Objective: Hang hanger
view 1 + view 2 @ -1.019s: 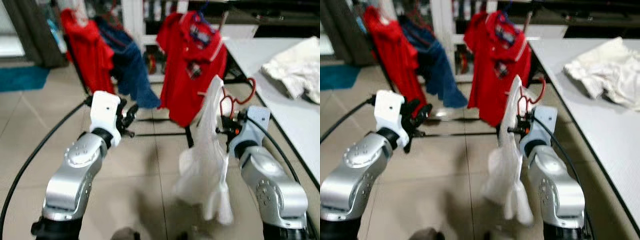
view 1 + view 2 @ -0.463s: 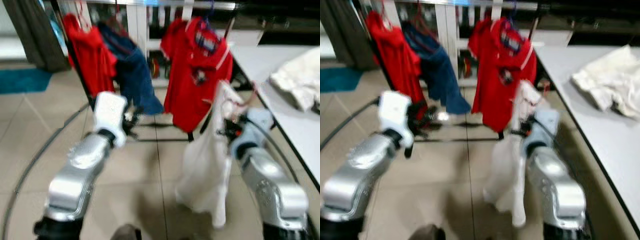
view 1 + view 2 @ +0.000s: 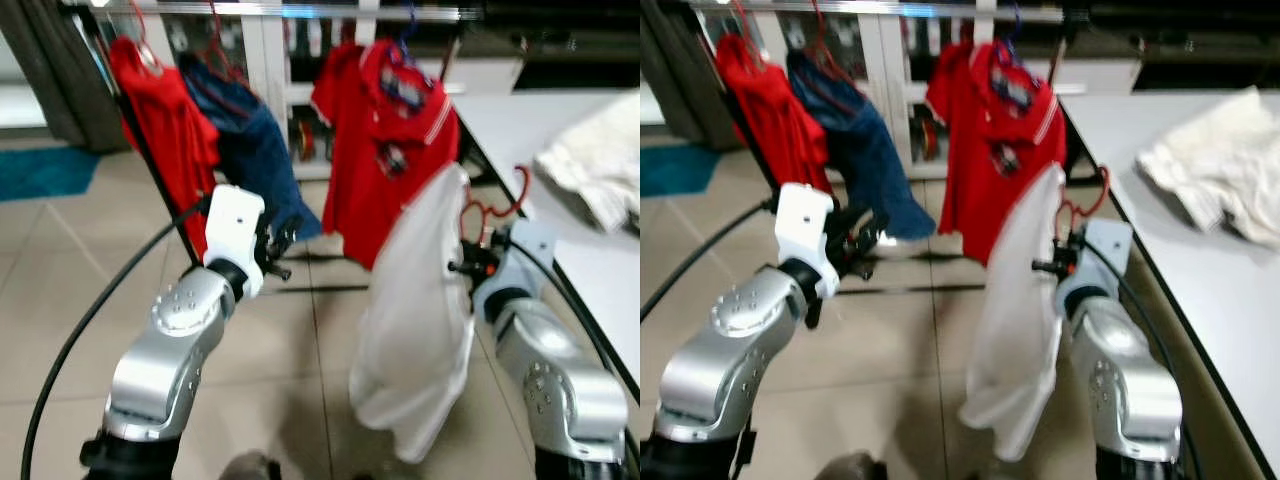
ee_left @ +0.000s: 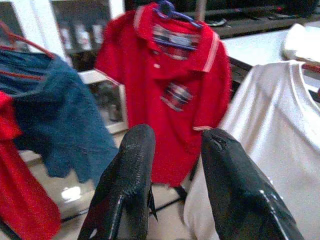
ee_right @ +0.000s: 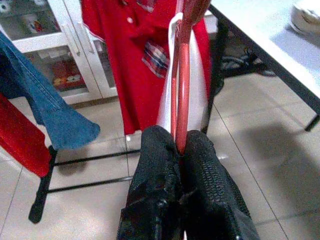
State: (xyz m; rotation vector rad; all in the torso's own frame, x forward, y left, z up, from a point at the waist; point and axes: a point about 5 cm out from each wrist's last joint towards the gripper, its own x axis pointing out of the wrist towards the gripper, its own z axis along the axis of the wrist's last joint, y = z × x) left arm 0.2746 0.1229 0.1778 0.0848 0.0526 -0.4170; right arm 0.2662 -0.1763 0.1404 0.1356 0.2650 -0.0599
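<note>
A red hanger [image 3: 492, 205] carries a white shirt [image 3: 415, 320] that hangs out to the left of my right arm. My right gripper [image 5: 179, 150] is shut on the hanger's red wire [image 5: 183, 85], held up in front of the clothes rack [image 3: 300, 10]. A red polo shirt [image 3: 388, 140] on a blue hanger hangs from the rail just beyond the white shirt. My left gripper [image 4: 176, 150] is open with nothing between its fingers, raised to the left of the white shirt and pointing at the rack.
A red garment [image 3: 160, 120] and blue jeans [image 3: 255, 150] hang further left on the rail. A white table [image 3: 590, 200] with a crumpled white cloth [image 3: 595, 160] stands on the right. A black cable [image 3: 90, 320] curves over the tiled floor on the left.
The whole view has shifted and the rack looks closer, so the camera has moved. The white shirt has swung and billowed out to the left on its hanger.
</note>
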